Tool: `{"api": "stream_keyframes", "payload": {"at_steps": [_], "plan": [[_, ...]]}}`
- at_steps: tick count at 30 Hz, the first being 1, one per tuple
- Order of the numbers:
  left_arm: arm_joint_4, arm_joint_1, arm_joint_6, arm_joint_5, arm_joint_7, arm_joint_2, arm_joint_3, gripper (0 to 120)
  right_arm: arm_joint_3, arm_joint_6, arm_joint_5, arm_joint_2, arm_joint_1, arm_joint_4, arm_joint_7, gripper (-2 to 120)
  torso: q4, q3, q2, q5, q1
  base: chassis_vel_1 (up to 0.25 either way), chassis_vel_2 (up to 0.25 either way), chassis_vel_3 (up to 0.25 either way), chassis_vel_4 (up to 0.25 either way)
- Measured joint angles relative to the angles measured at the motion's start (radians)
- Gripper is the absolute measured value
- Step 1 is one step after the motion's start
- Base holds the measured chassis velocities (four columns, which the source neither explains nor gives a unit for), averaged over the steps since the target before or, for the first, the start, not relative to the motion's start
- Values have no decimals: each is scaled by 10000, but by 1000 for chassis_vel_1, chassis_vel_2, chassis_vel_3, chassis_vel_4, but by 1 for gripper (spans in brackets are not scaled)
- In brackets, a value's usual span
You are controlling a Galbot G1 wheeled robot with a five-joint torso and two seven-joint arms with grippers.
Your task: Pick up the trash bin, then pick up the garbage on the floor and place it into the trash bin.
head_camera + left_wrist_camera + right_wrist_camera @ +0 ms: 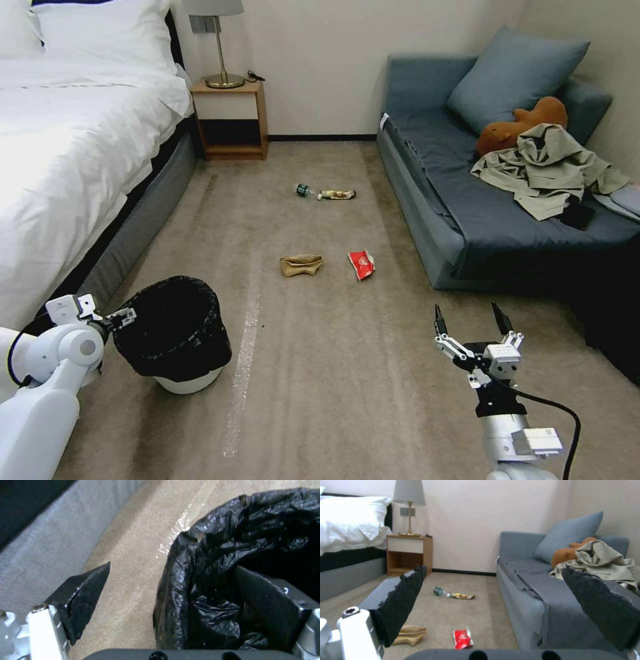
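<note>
The trash bin (175,333), lined with a crinkly black bag over a white base, stands on the carpet at the lower left. My left gripper (127,315) is open and straddles the bin's rim (186,555), one finger (86,592) outside and the other finger (266,600) inside the bag. My right gripper (467,310) hangs open and holds nothing above the carpet at the lower right. The garbage lies ahead: a crumpled brown paper bag (301,265), a red packet (361,264), a gold wrapper (337,194) and a small bottle (305,191).
A white bed (73,147) runs along the left, close to the bin. A nightstand (230,120) with a lamp stands at the back wall. The blue sofa (467,220) on the right carries a cushion, a brown plush toy (517,127) and beige clothing (547,170).
</note>
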Motion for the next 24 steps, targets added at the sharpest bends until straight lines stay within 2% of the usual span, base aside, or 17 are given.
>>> {"api": "stream_keyframes", "payload": {"at_steps": [18,21,23,24], "plan": [[1235,-1152,227,-156,-166,-174,1052,100,20,21,-27,146,58,-97,20,100,0,0,0,1,0,0,0,0,0],[1339,-1279,227,-179,-167,-212,1191,94,47,21,-20,151,37,-99,42,100,0,-1,0,1,0,0,0,0,0],[1415,-1353,228,-200,-174,-257,1254,84,92,25,-2,151,16,-99,65,100,-1,0,0,1,0,0,0,0,0],[1415,-1353,228,-200,-174,-257,1254,84,92,25,-2,151,16,-99,65,100,-1,0,0,1,0,0,0,0,0]]}}
